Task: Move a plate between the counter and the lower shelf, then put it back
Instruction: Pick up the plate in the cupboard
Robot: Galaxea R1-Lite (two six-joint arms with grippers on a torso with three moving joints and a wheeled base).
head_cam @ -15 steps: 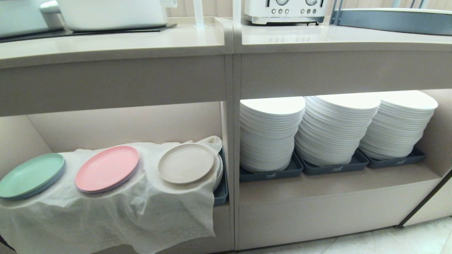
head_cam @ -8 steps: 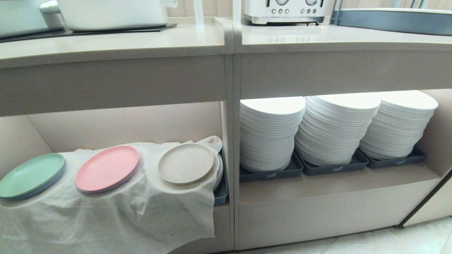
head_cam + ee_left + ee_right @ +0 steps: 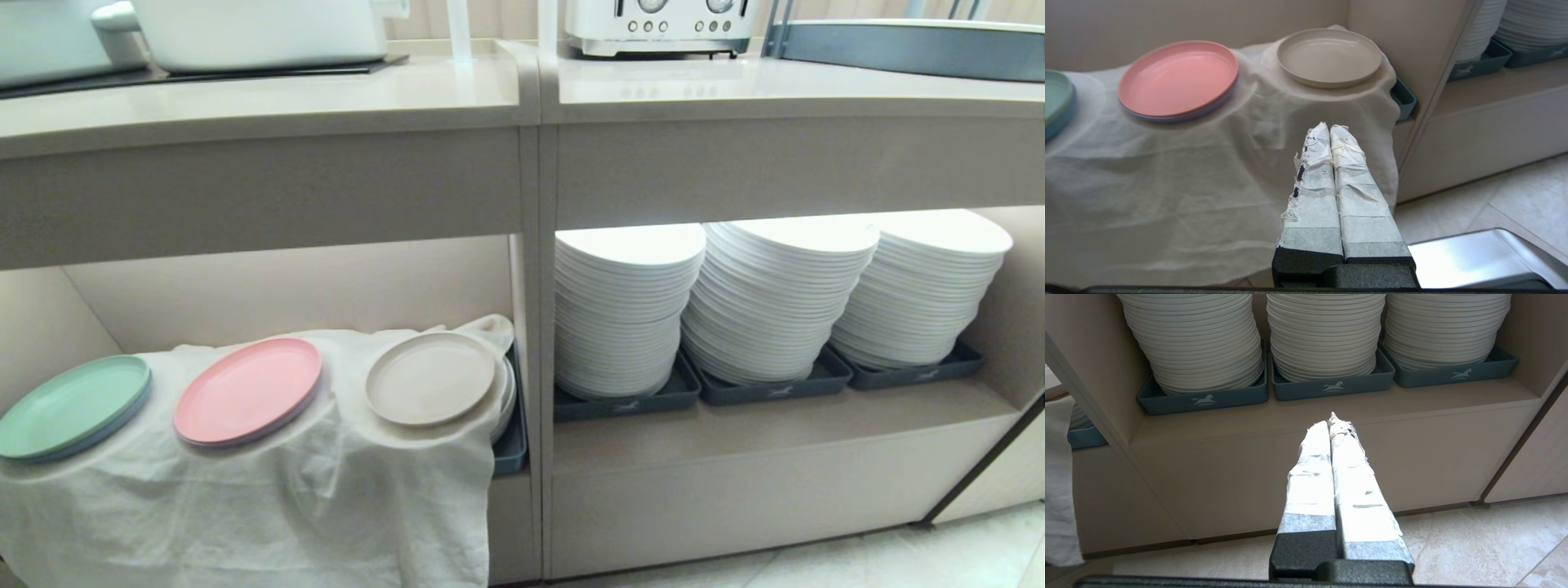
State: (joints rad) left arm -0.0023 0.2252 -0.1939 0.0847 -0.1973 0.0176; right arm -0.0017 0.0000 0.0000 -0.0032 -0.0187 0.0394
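From the head camera we see neither arm, only the long beige matte counter point(image 3: 261, 94) above and the lit beige lower shelf point(image 3: 269, 286) beneath it. The round cream-beige plate with a low rim point(image 3: 430, 378) sits on the shelf's draped white cloth point(image 3: 269, 498), at its right end, just beside the round pink plate point(image 3: 247, 391); the mint-green plate point(image 3: 72, 406) is further left.

Only the left wrist camera gives us the left gripper point(image 3: 1329, 130): tape-wrapped fingers pressed together, nothing held, hovering in front of the cloth below the cream plate, apart from it. It also shows the dark grey tray point(image 3: 1404, 98) corner under the cloth.

Right wrist camera: right gripper point(image 3: 1329, 421) likewise closed and empty, facing the tall white plate stacks point(image 3: 1327, 330) in the neighbouring recess, above pale floor tiles point(image 3: 1474, 547).
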